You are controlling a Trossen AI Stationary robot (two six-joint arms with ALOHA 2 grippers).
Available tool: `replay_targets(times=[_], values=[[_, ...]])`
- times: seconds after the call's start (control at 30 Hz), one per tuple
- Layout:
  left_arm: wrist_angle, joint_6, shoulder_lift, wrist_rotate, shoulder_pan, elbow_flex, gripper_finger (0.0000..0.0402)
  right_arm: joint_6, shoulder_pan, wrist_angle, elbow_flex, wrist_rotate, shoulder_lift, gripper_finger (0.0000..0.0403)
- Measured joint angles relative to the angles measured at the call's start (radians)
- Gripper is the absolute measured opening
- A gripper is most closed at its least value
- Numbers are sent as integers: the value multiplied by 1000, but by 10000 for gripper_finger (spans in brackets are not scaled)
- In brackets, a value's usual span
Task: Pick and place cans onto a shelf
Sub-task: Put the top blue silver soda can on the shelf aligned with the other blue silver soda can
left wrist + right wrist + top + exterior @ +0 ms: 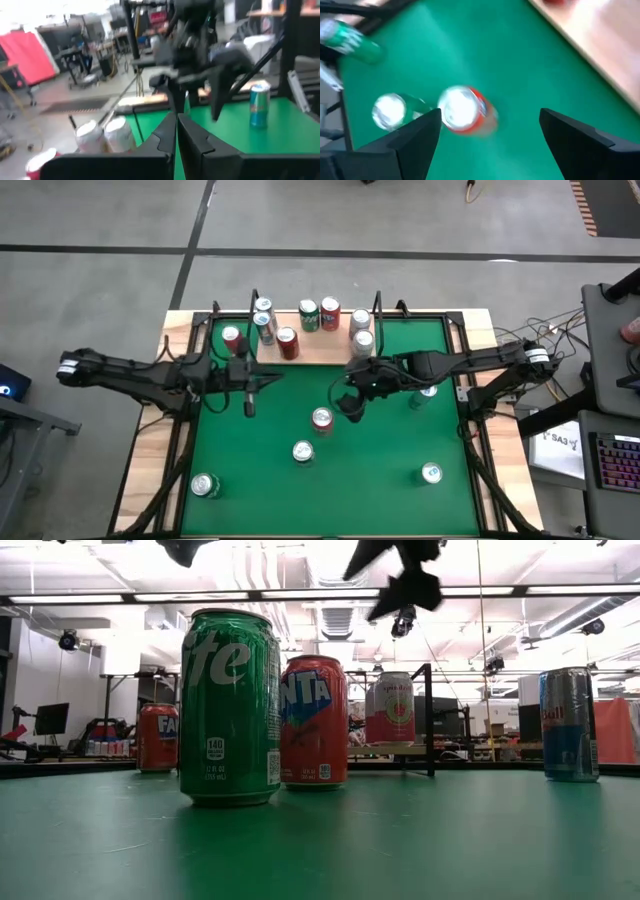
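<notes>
Just left of the wide-open right gripper, on the green table, stands an upright red can; closed left gripper waits farther left, empty.

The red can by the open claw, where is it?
In the high view the red can stands mid-table, just below the open right gripper, with a green can nearest.

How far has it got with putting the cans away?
About seven cans already stand on the shelf. Right now the right gripper hangs open over the table, next to a red can, holding nothing. The left gripper is shut and empty. Left on the green table: that red can and five others, such as the green one.
</notes>
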Motion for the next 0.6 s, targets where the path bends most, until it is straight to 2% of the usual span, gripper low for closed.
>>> replay_targets(times=[0.33, 0.6], values=[[25, 89, -62, 6, 4, -7, 0, 319, -50, -394, 0, -48, -2, 326], [24, 149, -50, 6, 14, 7, 0, 429, -123, -668, 0, -103, -23, 326]])
